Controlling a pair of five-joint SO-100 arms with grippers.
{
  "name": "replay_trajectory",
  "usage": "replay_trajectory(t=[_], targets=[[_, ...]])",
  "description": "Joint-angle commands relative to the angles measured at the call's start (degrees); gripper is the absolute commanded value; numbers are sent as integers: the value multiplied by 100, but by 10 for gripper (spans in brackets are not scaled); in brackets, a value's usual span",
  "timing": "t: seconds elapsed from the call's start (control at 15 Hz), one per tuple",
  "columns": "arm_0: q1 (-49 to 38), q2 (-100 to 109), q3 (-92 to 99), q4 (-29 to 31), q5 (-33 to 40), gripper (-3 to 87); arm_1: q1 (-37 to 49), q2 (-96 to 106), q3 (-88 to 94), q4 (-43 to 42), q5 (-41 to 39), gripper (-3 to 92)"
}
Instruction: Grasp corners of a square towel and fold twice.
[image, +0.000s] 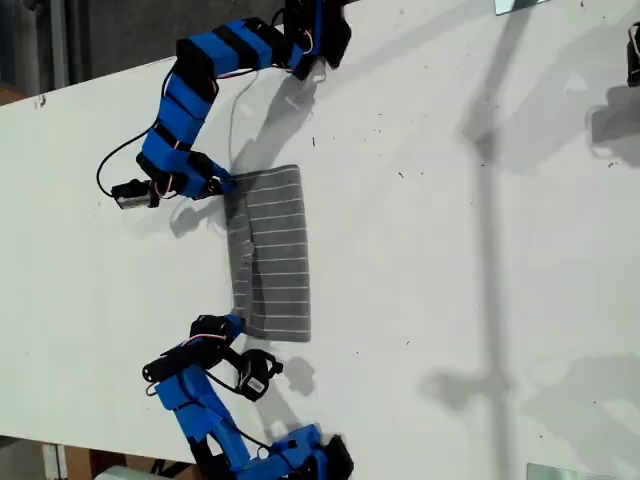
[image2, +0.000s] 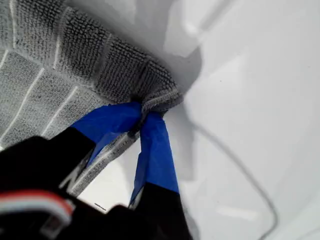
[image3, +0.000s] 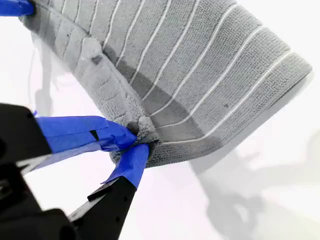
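No text, label or number can be read anywhere.

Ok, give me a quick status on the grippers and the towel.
My first gripper shut on a towel corner. My second gripper shut on another corner. Towel looks folded once, partly lifted off the table. Nothing in the way.

Towel (image: 272, 256) on table (image: 450, 250), between two arms, nearer exterior view's left.
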Motion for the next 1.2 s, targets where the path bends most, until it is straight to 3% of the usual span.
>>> replay_trajectory(t=[0.0,0.47,1.13], targets=[[53,176,-272,114,53,-1,-62,554,-334,105,44,-1],[510,958,70,308,-246,-1,-791,2101,264,589,360,-1],[967,1705,1195,237,-686,-1,-1978,3735,2654,158,1354,-1]])
